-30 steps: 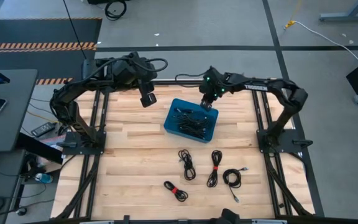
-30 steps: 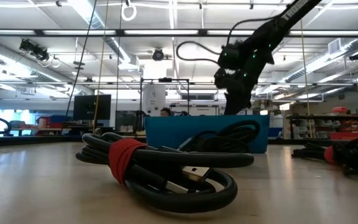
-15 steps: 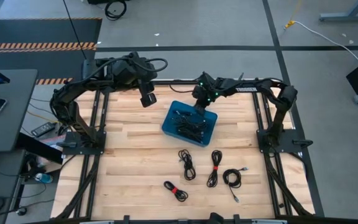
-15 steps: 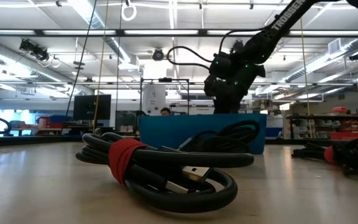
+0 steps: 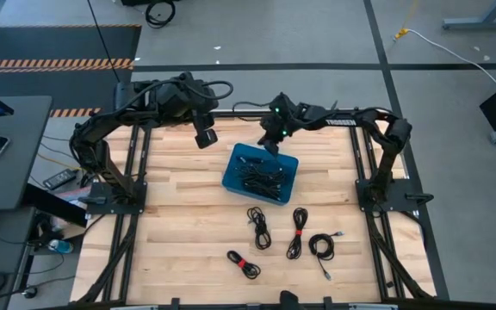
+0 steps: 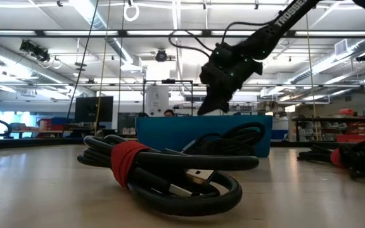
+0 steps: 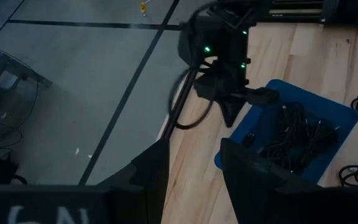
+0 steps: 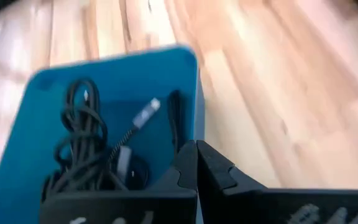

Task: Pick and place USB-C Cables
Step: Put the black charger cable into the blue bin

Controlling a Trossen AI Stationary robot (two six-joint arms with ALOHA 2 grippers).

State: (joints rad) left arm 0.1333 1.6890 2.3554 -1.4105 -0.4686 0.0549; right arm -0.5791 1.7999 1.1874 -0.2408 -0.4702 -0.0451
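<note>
A blue bin [image 5: 237, 162] sits mid-table and holds a tangle of thin black USB-C cables [image 5: 259, 175], which also show in the right wrist view [image 8: 95, 149]. Several more coiled cables lie on the wood nearer the front: one [image 5: 259, 226], one with a red tie [image 5: 297, 232], one [image 5: 321, 247] and another red-tied one [image 5: 244, 264], which is the close one in the low view [image 6: 163, 168]. My right gripper [image 5: 271, 145] is at the bin's far wall, shut. My left gripper [image 5: 205, 138] hangs open above the table, left of the bin. My right gripper is shut just above the bin's far wall [image 8: 197, 134], near its middle; the wall is not between the two fingers. It comes slanting down from the far right. The bin stays flat on the table.
Bare wood lies left and right of the bin and along the near edge around the loose cables. Dark frame rails [image 5: 364, 172] run along both sides of the table. Another cable bundle [image 6: 353, 158] shows at the right in the low view.
My right gripper has moved toward the table's left along the bin's far side, risen a little and tipped over. The bin has slid with it toward the left and turned slightly on the table.
</note>
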